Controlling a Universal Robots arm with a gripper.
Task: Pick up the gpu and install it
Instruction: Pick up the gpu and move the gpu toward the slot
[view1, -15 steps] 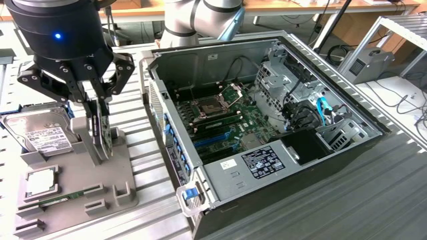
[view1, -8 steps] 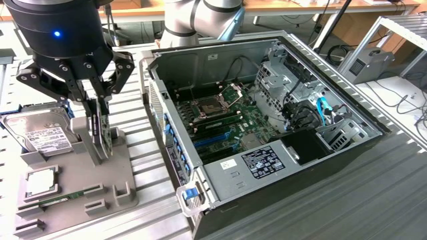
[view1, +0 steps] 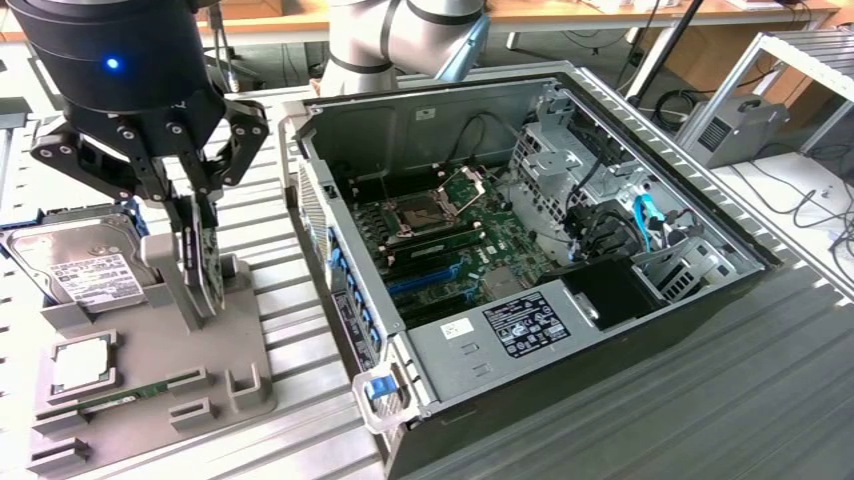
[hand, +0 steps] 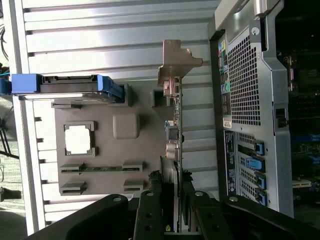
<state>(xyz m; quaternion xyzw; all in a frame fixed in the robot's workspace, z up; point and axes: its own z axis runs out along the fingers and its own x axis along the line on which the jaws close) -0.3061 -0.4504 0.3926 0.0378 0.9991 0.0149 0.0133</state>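
Note:
The gpu (view1: 200, 262) hangs on edge from my gripper above the grey holder tray (view1: 240, 350), dark and thin, at the exterior view's left. My gripper (view1: 198, 215) comes down from above and its two black fingers press on the card's upper edge from both sides. In the wrist view the gpu (hand: 176, 131) runs edge-on away from my gripper (hand: 177, 195), with its silver end bracket (hand: 176, 62) at the far end. The card's lower edge is clear above the holder. The open computer case (view1: 534, 250) lies beside the tray, its motherboard (view1: 447, 240) exposed.
On the same tray a silver hard drive (view1: 78, 265) leans at the back, and a CPU (view1: 83, 365) and a RAM stick (view1: 127, 397) lie near the front. The case's rear panel (hand: 247, 95) stands close beside the card. Cables and drive cages fill the case's far end (view1: 627, 225).

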